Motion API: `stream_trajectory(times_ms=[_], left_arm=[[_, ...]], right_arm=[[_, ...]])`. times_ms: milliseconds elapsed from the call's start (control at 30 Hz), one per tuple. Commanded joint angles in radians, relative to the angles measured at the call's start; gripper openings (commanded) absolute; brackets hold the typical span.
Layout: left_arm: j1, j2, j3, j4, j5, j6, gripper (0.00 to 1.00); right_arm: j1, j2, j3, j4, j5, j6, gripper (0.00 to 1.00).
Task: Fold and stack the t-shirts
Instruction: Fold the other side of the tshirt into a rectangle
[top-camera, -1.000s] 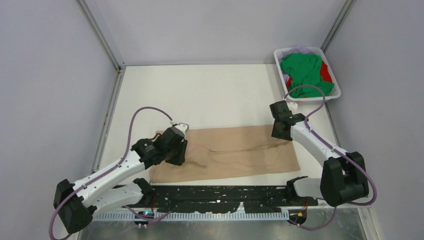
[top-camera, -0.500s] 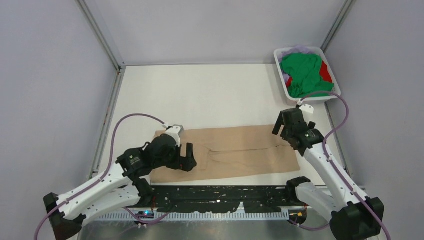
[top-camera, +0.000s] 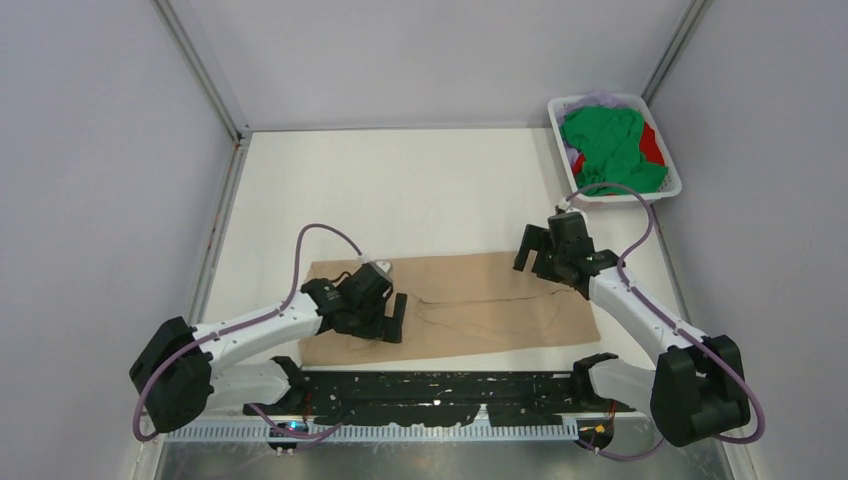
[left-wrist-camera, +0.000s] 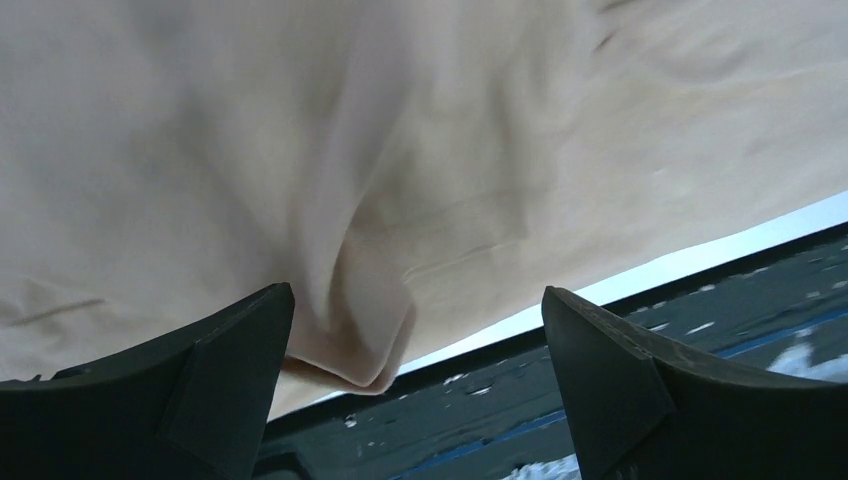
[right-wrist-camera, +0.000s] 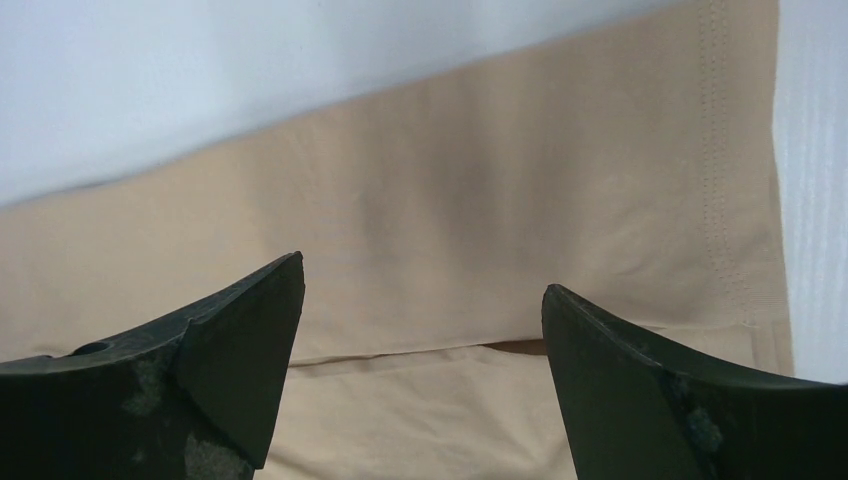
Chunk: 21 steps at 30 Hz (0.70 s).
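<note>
A large beige-tan t-shirt (top-camera: 470, 300) lies folded into a long flat band across the near half of the table. My left gripper (top-camera: 392, 318) hovers over its left part near the front edge, open; a soft bulge of the cloth (left-wrist-camera: 360, 330) sits by the left finger, not pinched. My right gripper (top-camera: 533, 256) stands open over the shirt's far right edge, where a hemmed layer (right-wrist-camera: 450, 230) overlaps a lower one. Green (top-camera: 608, 140), red (top-camera: 652, 142) and pale lilac (top-camera: 600, 100) t-shirts are heaped in the basket.
The white slatted basket (top-camera: 553, 118) stands at the far right corner by the wall. A black perforated rail (top-camera: 450, 392) runs along the table's near edge, just in front of the shirt. White tabletop (top-camera: 400, 190) stretches behind the shirt.
Both grippers went from partly open to wide open and let go of the beige shirt. The left gripper moved right along the shirt; the right one swung left over the far edge.
</note>
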Motion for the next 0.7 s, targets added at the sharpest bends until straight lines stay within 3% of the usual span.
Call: stream_trajectory(times_ms=[0, 200, 367, 500, 667], left_arm=[[0.004, -0.048, -0.108, -0.068, 0.038, -0.061, 1.0], [0.004, -0.195, -0.144, -0.207, 0.053, -0.126, 1.0], [0.004, -0.345, -0.051, -0.301, 0.011, -0.117, 1.0], [0.003, -0.426, -0.061, -0.208, -0.023, -0.087, 1.0], [0.008, -0.323, -0.049, -0.044, -0.003, -0.054, 1.0]], right_arm=[[-0.004, 0.033, -0.009, 0.053, -0.022, -0.026, 0.96], [-0.007, 0.018, -0.011, 0.042, 0.014, -0.035, 0.96], [-0.009, -0.003, -0.011, 0.034, 0.032, -0.044, 0.95], [-0.01, -0.01, -0.011, 0.03, 0.032, -0.049, 0.95], [-0.009, -0.009, -0.012, 0.033, 0.024, -0.05, 0.95]])
